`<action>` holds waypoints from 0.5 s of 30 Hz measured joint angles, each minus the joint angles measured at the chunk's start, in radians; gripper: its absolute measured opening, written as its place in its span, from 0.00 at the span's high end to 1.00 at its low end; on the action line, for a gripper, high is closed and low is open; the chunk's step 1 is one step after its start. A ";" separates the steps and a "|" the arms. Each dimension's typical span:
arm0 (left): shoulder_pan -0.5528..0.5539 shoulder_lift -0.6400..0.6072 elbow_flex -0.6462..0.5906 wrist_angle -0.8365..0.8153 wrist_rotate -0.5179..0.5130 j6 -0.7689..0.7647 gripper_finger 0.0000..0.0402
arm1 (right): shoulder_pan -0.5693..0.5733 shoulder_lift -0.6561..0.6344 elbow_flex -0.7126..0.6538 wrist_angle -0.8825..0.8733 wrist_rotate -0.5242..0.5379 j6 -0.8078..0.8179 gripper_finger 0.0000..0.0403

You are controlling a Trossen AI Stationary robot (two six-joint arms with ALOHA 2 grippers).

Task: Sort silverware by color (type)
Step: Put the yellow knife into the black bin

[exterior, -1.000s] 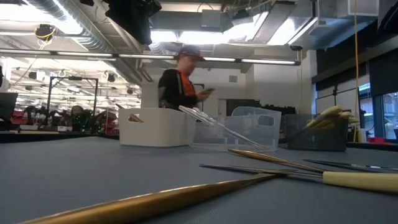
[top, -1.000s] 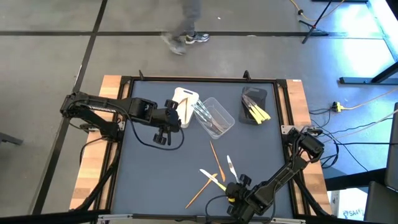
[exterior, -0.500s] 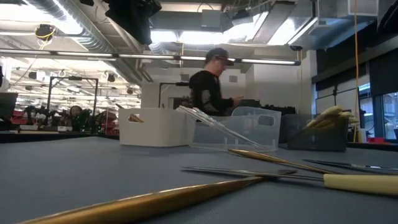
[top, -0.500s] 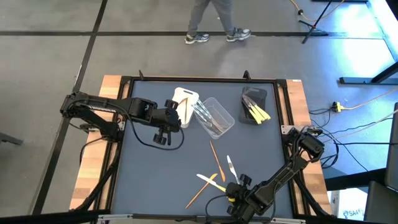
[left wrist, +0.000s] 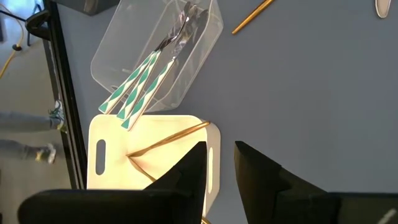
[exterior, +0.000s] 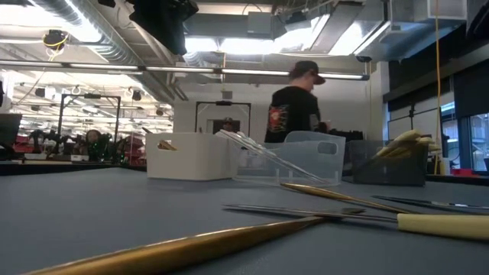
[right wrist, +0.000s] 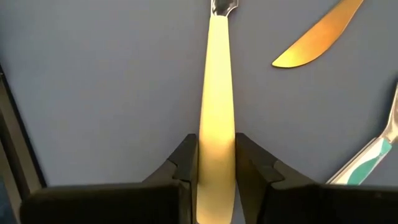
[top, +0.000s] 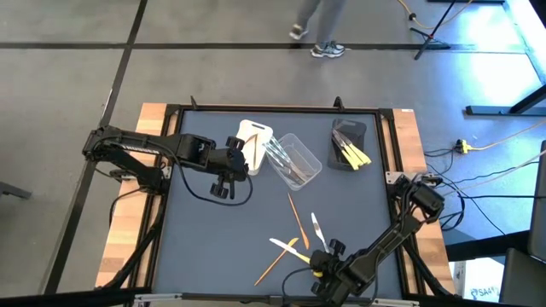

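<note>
R hand low at the near edge of the dark grey-blue surface, fingers clamped on the pale yellow handle of a utensil lying flat on the surface; its metal end points away from the hand. Beside it: a gold/tan knife and a teal-and-white striped-handle piece, both on the surface, not touching the held one. L hand hovers over the white rectangular tub, fingers a bit apart, nothing between them. White tub has gold-tan utensils inside. Clear plastic tub next to it holds teal-striped-handle silverware. Dark grey tub at far R holds yellow-handle pieces. Person walking behind the surface.
</note>
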 joint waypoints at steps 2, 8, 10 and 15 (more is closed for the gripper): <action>0.000 0.000 0.000 0.000 0.000 0.000 0.81 | 0.000 0.002 0.018 -0.027 -0.001 -0.004 0.84; 0.000 0.000 0.000 0.000 0.000 0.000 0.81 | -0.002 0.006 0.092 -0.163 0.001 -0.026 0.84; 0.000 0.000 0.000 0.000 0.000 0.000 0.81 | -0.002 0.004 0.114 -0.202 0.008 -0.029 0.84; 0.000 0.000 0.000 0.001 0.000 0.000 0.81 | -0.002 0.004 0.161 -0.316 0.016 -0.057 0.84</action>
